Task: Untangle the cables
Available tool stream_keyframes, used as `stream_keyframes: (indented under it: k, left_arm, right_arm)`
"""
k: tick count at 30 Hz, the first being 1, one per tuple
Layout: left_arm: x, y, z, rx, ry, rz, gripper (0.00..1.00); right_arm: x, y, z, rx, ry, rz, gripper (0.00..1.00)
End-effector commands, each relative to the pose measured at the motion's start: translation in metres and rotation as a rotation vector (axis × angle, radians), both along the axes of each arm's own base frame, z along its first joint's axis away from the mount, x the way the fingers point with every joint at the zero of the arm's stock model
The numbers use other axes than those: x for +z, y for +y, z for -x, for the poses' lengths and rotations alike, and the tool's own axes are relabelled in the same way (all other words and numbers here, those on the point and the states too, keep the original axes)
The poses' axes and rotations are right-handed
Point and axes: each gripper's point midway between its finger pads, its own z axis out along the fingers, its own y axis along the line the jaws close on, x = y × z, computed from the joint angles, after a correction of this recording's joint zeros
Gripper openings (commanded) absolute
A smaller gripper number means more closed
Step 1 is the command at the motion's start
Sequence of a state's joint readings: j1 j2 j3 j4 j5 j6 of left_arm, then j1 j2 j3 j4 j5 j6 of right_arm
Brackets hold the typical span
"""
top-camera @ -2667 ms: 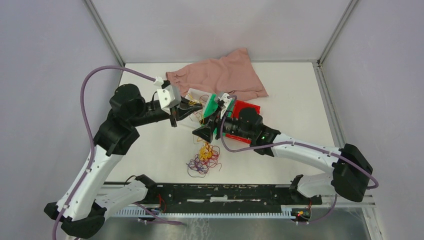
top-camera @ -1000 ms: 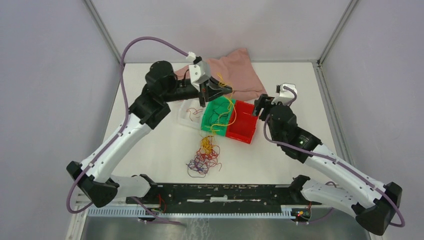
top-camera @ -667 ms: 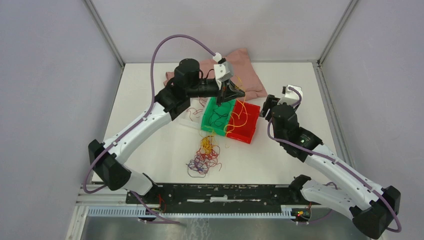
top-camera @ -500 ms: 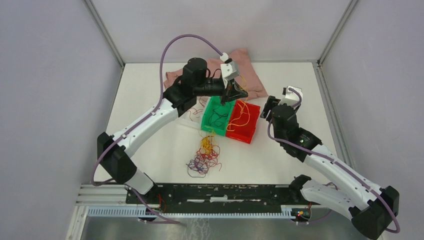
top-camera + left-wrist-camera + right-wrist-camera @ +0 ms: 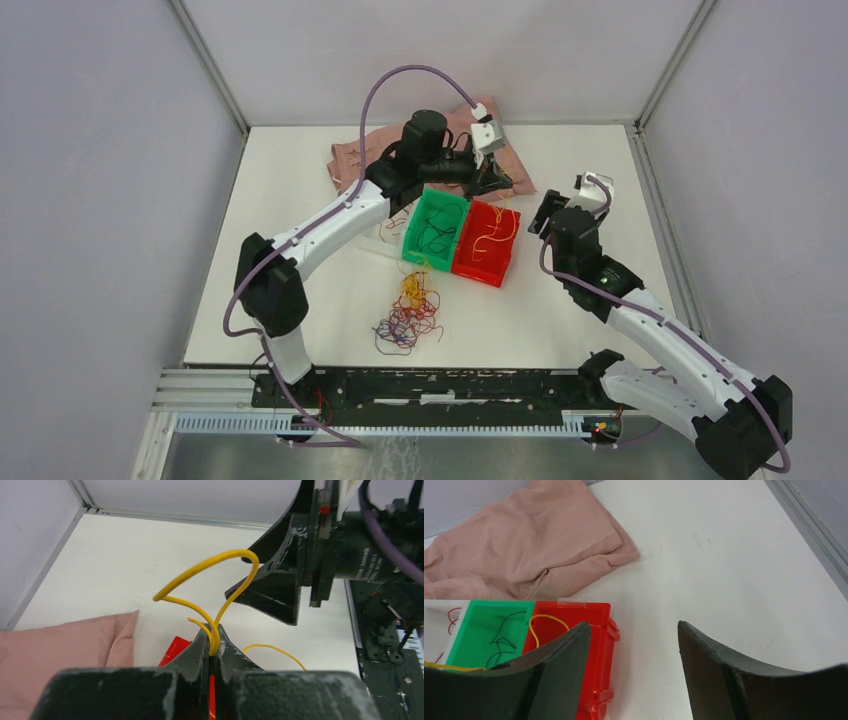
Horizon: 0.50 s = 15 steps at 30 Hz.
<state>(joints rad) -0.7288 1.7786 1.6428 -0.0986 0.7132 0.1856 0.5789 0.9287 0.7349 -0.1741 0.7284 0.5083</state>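
The cables form a tangled red, yellow and purple clump [image 5: 408,315] on the white table near the front. My left gripper [image 5: 498,186] hangs over the back edge of the red bin [image 5: 470,262] and is shut on a yellow cable [image 5: 220,560]. The cable loops above the jaws in the left wrist view [image 5: 215,632], and its free length lies in the red bin [image 5: 495,232], also in the right wrist view [image 5: 546,622]. My right gripper [image 5: 545,215] is open and empty to the right of the red bin [image 5: 631,630].
A green bin [image 5: 425,208] holding a dark blue cable [image 5: 499,635] adjoins the red bin's left side. A white bin [image 5: 436,610] with a red cable stands left of it. A pink cloth [image 5: 355,158] lies at the back. Frame posts stand at the far corners.
My left arm has swung right and farther back, carrying the yellow cable from the clump over the green bin to the red bin. My right arm has pulled back right and stayed open.
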Motion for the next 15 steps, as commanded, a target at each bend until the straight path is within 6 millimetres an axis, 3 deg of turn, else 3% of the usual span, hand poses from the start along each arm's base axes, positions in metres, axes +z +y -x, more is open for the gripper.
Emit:
stream_keyframes:
  k: [1, 5, 15]
  left_arm:
    - [-0.011, -0.005, -0.016, 0.02, -0.105, -0.02, 0.03]
    - [-0.035, -0.005, -0.029, 0.048, -0.142, -0.067, 0.03]
    - [-0.063, -0.01, -0.071, 0.158, -0.268, -0.121, 0.03]
  right_arm:
    - [0.012, -0.011, -0.002, -0.035, -0.052, -0.035, 0.71]
    - [0.011, -0.016, -0.001, -0.041, -0.053, -0.044, 0.71]
    - [0.004, -0.012, -0.002, 0.014, -0.046, -0.106, 0.68]
